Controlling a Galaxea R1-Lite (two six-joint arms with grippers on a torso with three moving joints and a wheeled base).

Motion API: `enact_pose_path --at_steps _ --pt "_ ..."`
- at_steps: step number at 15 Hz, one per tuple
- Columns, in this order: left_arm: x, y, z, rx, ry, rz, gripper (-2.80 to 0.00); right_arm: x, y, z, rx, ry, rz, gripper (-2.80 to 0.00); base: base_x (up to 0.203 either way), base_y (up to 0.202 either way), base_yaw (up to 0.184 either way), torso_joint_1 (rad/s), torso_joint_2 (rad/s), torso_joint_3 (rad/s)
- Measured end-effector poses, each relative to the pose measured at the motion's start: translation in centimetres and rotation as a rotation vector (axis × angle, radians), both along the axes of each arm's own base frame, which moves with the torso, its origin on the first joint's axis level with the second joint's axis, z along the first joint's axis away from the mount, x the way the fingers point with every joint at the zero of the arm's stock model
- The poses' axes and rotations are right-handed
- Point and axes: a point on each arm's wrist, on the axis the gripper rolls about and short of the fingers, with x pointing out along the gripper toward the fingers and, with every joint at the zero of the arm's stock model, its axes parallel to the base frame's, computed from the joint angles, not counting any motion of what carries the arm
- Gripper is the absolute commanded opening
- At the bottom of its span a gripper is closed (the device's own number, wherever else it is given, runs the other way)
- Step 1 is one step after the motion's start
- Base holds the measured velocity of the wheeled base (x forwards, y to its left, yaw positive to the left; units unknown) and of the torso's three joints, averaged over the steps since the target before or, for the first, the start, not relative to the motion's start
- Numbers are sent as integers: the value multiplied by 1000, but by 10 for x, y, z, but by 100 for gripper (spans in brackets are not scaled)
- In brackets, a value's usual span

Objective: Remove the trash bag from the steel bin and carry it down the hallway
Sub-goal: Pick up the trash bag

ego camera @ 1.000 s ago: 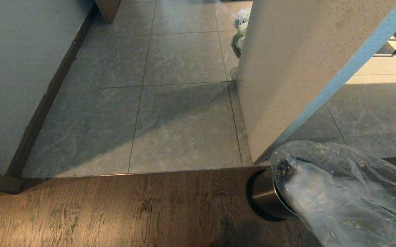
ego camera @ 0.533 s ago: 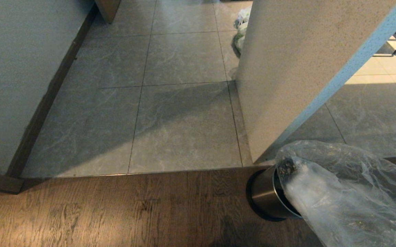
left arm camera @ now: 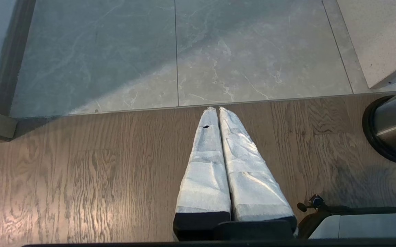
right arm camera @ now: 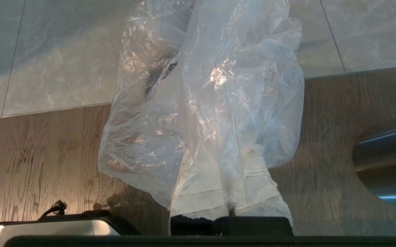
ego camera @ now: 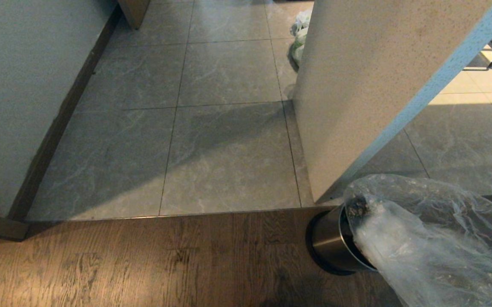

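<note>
The right gripper (right arm camera: 230, 192) is pressed together on the trash bag (right arm camera: 204, 103) — its two white-wrapped fingers (right arm camera: 252, 195) are nearly buried under the clear, crinkled film, which drapes over them and billows out ahead of the claw. In the right wrist view the bag hangs over the seam where the wooden floor (right arm camera: 47, 157) meets the grey marbled tiles (right arm camera: 54, 58), with the steel bin (right arm camera: 386, 161) off to one side and apart from the plastic.

From the head view the same bag (ego camera: 424, 238) fills the lower right corner, stretched up and toward the camera. Its dark, bunched far end lies right at the bin's black rim, and the film covers most of the bin's mouth, so I cannot tell whether any of the bag is still inside. The steel bin (ego camera: 331, 243) stands on the wooden floor (ego camera: 143, 264) close to the tile edge, just in front of the corner of a pale speckled wall (ego camera: 356, 85).

The left gripper (left arm camera: 215, 111) has its white-wrapped fingers closed tip to tip and holds nothing — it hangs above the wooden boards, pointing at the tile seam, with the bin (left arm camera: 393, 127) well off to its side.

Beyond the seam the hallway (ego camera: 228, 128) runs away between a white wall (ego camera: 15, 94) with a dark baseboard and the speckled wall. A tied white bag with green print (ego camera: 299, 34) sits on the tiles at the far edge of that wall, partly hidden behind it.
</note>
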Motion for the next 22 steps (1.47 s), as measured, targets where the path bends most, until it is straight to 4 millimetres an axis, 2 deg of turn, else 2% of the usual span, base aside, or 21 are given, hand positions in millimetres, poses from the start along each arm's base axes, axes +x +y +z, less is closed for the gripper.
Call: enact_pose_path --at_steps 15,22 --pt "0 0 0 -2 0 0 -280 0 0 0 0 0 0 -280 0 0 0 0 0 0" --pt "0 0 0 -6 0 1 -280 0 0 0 0 0 0 -280 0 0 0 3 4 168"
